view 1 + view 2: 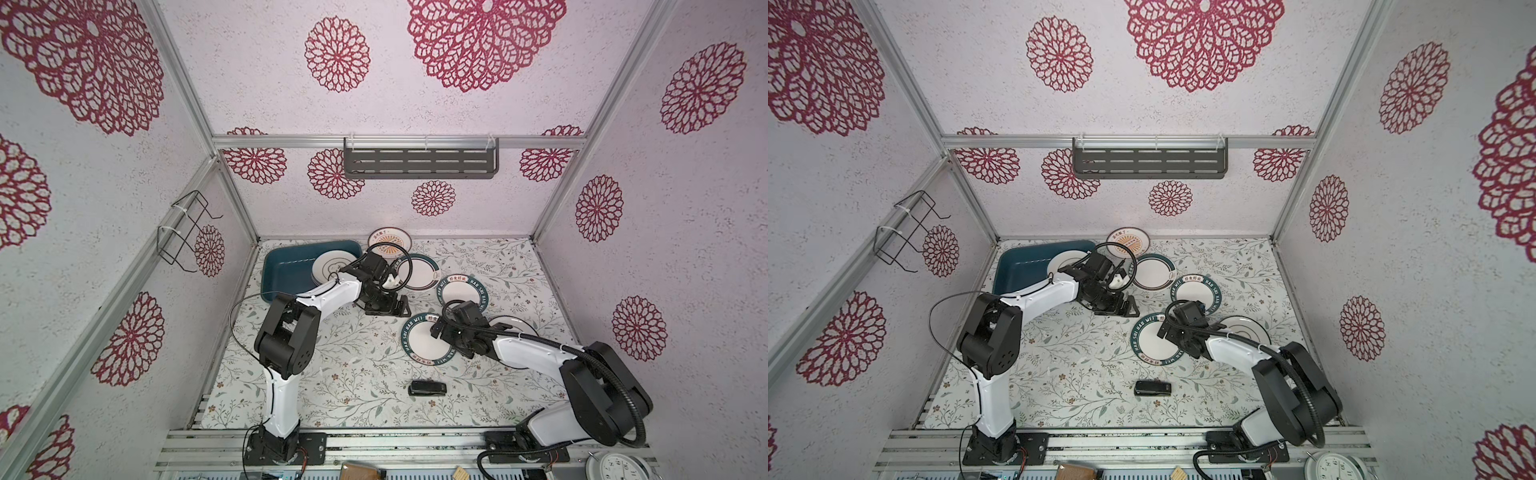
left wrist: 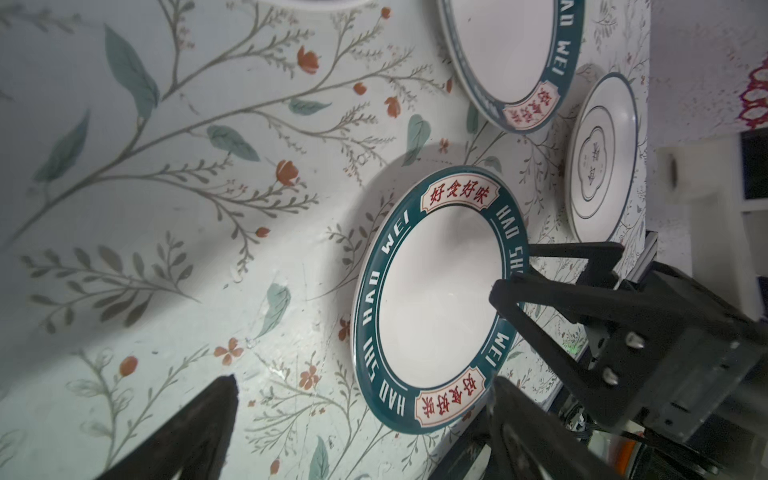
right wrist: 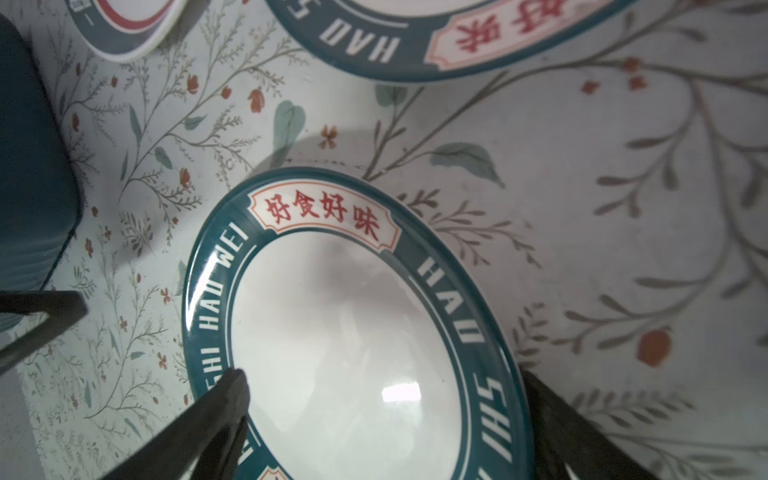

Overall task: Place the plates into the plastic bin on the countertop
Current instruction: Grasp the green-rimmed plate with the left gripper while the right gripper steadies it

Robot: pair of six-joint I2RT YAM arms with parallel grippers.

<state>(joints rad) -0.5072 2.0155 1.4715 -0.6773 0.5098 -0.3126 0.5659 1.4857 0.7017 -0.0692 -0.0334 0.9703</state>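
1. In both top views the plastic bin (image 1: 282, 272) sits at ten o'clock on the surface (image 1: 332, 374), with a ringed plate (image 1: 328, 268) in its three o'clock end. The other plates (image 1: 389, 243) lie outside it, from twelve to three o'clock. The left gripper (image 1: 401, 307) hangs over bare surface, and the right gripper (image 1: 435, 331) over a lettered plate (image 1: 419, 349).
2. Left wrist view: the left fingers (image 2: 208, 424) stand apart, empty. The right gripper (image 2: 513, 270) straddles the lettered plate's (image 2: 432, 299) rim.
3. Right wrist view: the right fingers (image 3: 224, 407) spread wide, one over the teal rim and one beyond it, gripping nothing.
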